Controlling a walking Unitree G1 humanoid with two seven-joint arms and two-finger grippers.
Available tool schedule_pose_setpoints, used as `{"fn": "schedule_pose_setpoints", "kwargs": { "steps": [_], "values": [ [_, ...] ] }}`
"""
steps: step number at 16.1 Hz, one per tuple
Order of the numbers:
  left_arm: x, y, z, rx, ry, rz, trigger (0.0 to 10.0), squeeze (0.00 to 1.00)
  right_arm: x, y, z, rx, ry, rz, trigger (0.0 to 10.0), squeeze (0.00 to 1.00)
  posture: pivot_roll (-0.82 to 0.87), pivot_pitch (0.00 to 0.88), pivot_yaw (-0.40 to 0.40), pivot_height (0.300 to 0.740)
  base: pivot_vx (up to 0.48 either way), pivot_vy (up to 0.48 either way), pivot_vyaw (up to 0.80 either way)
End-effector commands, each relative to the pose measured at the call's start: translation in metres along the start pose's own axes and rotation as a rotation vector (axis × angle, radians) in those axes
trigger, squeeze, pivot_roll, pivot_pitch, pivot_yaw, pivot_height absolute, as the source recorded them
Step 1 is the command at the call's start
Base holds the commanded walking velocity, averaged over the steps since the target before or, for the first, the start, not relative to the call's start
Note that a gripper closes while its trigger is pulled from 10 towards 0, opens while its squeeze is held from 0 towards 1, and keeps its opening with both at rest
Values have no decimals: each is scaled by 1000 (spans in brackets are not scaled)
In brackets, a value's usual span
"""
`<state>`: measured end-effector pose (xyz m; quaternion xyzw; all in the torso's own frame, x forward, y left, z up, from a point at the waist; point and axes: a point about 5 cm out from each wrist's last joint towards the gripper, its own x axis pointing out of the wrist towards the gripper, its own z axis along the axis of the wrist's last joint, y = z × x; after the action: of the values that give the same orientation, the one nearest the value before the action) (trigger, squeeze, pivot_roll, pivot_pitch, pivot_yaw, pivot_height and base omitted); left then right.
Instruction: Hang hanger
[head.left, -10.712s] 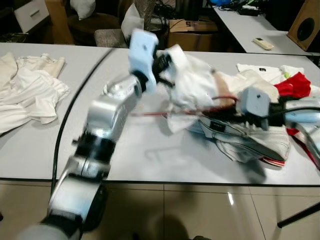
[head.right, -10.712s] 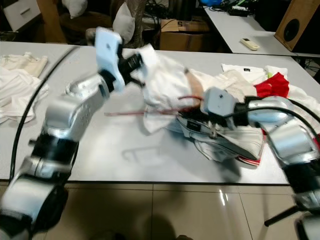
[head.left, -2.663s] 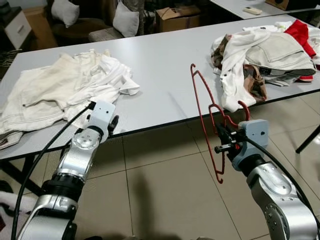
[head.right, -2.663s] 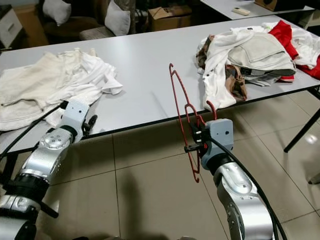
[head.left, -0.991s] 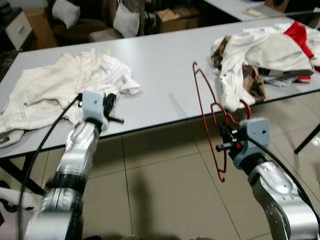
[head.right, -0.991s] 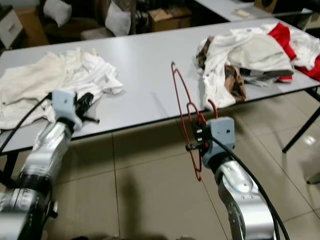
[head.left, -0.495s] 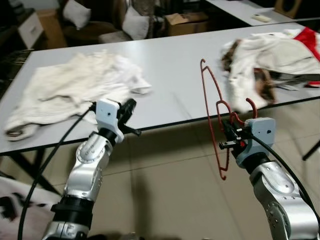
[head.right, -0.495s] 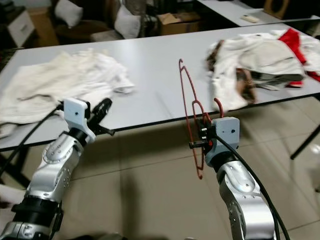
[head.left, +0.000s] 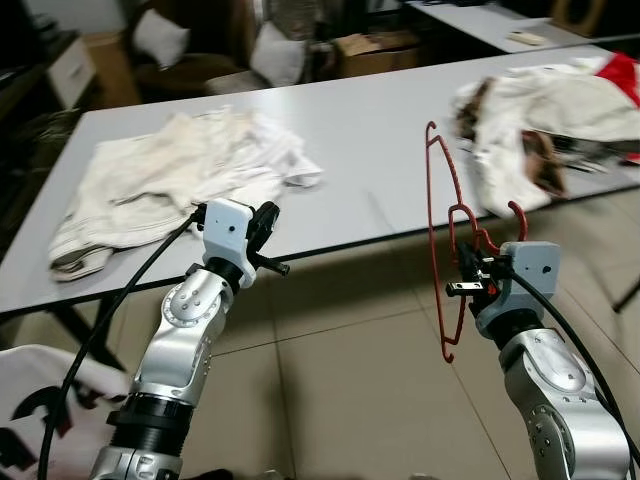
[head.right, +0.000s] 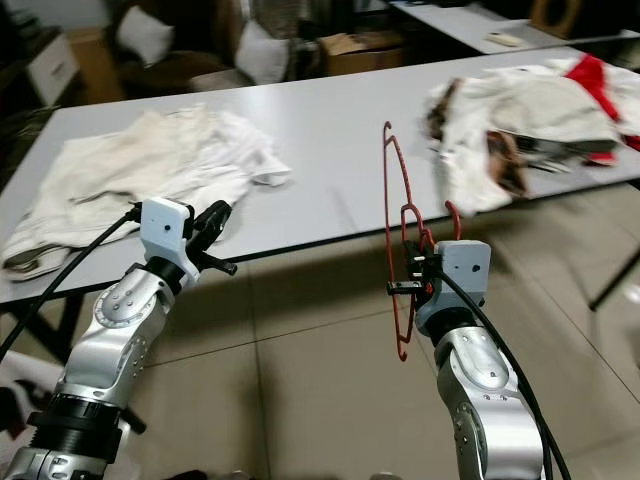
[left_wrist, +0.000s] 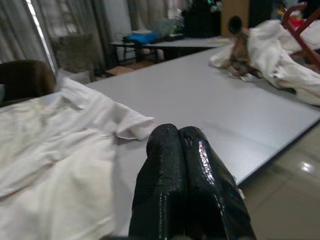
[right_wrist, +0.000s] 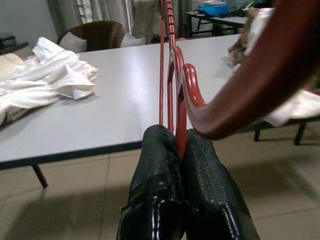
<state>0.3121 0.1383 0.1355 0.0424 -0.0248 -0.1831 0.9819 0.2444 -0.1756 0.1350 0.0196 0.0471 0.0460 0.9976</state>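
You are carrying the red hanger (head.left: 446, 262) pinched in the right gripper (head.left: 469, 283) at about four o'clock, left gripper (head.left: 268, 222) closed and empty, and the thin wire is risking twisting loose or snagging the table (head.left: 380, 150) edge.

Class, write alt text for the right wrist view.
The right gripper, jaws shut, clamps a red hanger that stands upright. Beyond it a grey table holds crumpled white clothes.

Left gripper (left_wrist: 182, 145): fingers pressed together above table (left_wrist: 210, 105) edge.
Cloth (left_wrist: 55, 165): white, at 9 o'clock.
Clothes (left_wrist: 275, 60): heaped, at 2 o'clock.
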Motion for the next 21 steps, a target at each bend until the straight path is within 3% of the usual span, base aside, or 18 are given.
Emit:
{"fn": "schedule_pose_setpoints", "kwargs": {
  "steps": [1, 5, 19, 21],
  "values": [
    [1, 0, 1, 4, 8, -2, 10000, 0, 0, 2, 4, -19, -18, 10, 10000, 0, -183, 0, 89, 740, 270, 0, 0],
    [-2, 1, 1, 1, 27, 3, 10000, 0, 4, 0, 4, -27, -18, 1, 10000, 0, -172, 0, 75, 740, 308, 0, 600],
    [-11, 6, -10, -54, 82, 86, 10000, 0, 7, -4, 8, -72, -14, 56, 10000, 0, -158, 0, 22, 740, 331, 0, 0],
    [-13, 6, -11, -53, 83, 90, 10000, 0, 9, -3, 7, -69, -6, 71, 10000, 0, -154, 0, 12, 740, 330, 0, -762]
  ]
}}
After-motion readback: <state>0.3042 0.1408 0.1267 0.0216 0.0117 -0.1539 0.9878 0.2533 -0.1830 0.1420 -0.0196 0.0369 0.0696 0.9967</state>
